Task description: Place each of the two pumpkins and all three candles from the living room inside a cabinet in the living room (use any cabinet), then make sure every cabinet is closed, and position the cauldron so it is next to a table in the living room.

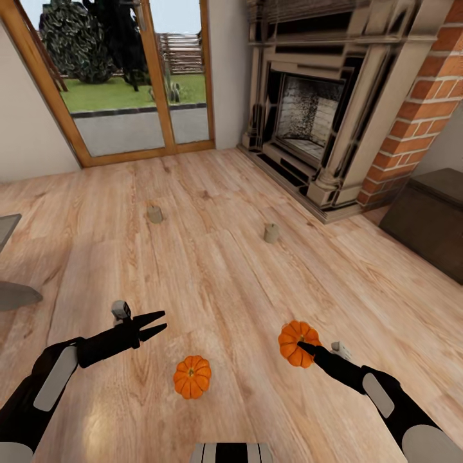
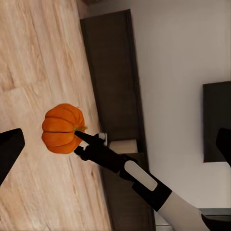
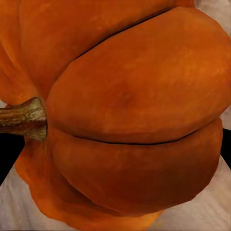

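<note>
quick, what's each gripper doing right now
Left gripper: open, holding nothing, above the floor.
Right gripper: at the pumpkin; whether it is shut on it cannot be told.

**Pumpkins and candles out on the floor**

One ribbed orange pumpkin (image 1: 192, 377) sits stem-up on the wood floor. The second pumpkin (image 1: 296, 341) is off to its right. Farther off, two stubby grey-beige candles (image 1: 155, 214) (image 1: 272, 233) stand upright, well apart. The dark brown cabinet (image 1: 427, 222) sits right, fronts shut.

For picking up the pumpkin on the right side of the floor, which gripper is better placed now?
The right gripper. Its tips are already at that pumpkin, which looms large in the right wrist view. The left gripper hangs open, apart from it, closer to the other pumpkin.
</note>
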Robot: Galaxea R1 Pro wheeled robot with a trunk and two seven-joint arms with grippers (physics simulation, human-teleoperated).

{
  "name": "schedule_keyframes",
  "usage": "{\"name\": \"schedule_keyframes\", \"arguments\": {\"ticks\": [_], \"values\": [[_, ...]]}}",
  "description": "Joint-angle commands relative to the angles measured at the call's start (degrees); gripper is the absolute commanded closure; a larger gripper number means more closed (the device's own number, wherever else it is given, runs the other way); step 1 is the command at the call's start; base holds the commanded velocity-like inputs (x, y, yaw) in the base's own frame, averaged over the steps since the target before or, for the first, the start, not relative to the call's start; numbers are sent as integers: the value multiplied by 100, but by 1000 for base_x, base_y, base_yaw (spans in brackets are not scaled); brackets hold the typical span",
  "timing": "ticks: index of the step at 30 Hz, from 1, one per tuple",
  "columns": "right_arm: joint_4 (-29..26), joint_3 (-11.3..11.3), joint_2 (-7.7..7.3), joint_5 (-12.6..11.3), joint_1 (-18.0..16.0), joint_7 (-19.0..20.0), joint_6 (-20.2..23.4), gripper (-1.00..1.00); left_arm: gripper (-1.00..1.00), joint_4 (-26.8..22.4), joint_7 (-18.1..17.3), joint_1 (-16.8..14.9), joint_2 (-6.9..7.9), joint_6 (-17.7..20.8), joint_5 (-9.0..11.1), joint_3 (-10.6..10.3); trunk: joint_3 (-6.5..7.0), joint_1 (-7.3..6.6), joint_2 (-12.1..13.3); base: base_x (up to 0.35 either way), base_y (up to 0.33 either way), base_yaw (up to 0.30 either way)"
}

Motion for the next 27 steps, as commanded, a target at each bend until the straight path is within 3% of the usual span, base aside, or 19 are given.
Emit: {"name": "schedule_keyframes", "arguments": {"ticks": [1,5,9,11,16,22,27], "values": [[-3,-28,-2,-12,-1,133,61,100,-100,11,-14,-1,1,19,-11,7,19,-3,0,0,0,0],[-431,-50,-12,-16,1,555,164,100,-100,42,2,-4,25,14,-30,37,107,-14,5,0,0,0],[-1504,-63,-62,-42,36,658,878,100,-100,338,28,-6,136,-12,-42,69,196,-24,11,0,0,0],[-1746,-74,-71,-52,40,659,1086,100,-100,475,61,-7,176,-30,-50,79,240,-29,13,0,0,0],[-1862,-84,-69,-56,43,664,1199,100,-100,758,105,-12,248,-61,-97,96,351,-42,20,0,0,0],[-1867,-81,-69,-79,43,672,1213,100,-100,1230,352,-16,472,-201,-113,101,484,-57,28,0,0,0],[-1872,-62,-56,-38,43,673,1207,100,-100,1987,750,-23,485,-943,-117,88,595,-70,35,0,0,0]]}}
